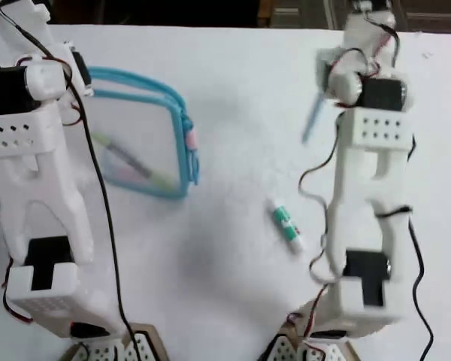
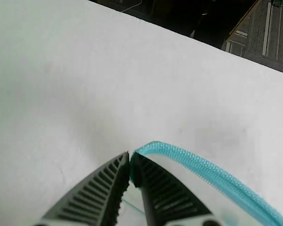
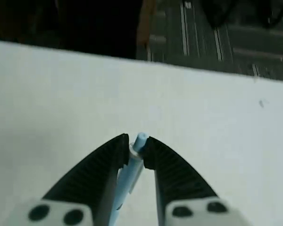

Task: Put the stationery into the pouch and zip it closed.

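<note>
Over the table (image 3: 47, 94), right tool (image 3: 136, 139) clamps a pen (image 3: 128, 178); left tool (image 2: 131, 158) seemingly pinches pouch rim (image 2: 203, 167).

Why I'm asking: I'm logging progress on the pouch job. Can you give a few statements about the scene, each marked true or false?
1. The right gripper is shut on a blue pen, held off the table. True.
2. The left gripper is open over bare table. False: it is shut on the pouch, pinching its blue zipper edge.
3. A green and white stick lies on the table between the arms, outside the pouch. True.
4. The pouch holds nothing. False: coloured items show through its clear side.
</note>
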Robot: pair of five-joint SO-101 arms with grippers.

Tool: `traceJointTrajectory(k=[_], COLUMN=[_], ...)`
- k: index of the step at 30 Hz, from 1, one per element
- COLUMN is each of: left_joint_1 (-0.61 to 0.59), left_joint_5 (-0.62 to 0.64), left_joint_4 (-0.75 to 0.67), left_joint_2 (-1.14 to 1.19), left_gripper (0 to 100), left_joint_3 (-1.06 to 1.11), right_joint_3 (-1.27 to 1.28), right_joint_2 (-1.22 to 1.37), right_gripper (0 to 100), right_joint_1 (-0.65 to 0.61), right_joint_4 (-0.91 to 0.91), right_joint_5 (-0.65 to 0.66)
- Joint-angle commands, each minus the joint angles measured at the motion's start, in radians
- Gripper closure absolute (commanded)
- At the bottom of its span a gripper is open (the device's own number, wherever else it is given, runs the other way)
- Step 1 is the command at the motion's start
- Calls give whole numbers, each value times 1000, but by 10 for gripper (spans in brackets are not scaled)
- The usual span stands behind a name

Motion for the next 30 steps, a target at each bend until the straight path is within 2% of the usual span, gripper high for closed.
traceJointTrajectory(k=[1,7,11,19,30], left_joint_1=[-4,-4,-4,-1,-4], left_joint_5=[11,11,8,9,8], left_joint_4=[-2,-2,-2,-2,-2], left_joint_2=[5,5,5,5,4], left_gripper=[977,977,977,977,977], left_joint_3=[31,31,31,31,31], right_joint_3=[-21,-21,-21,-135,-157], right_joint_2=[-174,-334,-400,-377,-189], right_gripper=[981,981,981,981,981], right_joint_1=[-85,-223,-326,-532,-596], right_joint_4=[-96,-229,-298,-306,-222], right_joint_5=[-74,-155,-153,-153,-160])
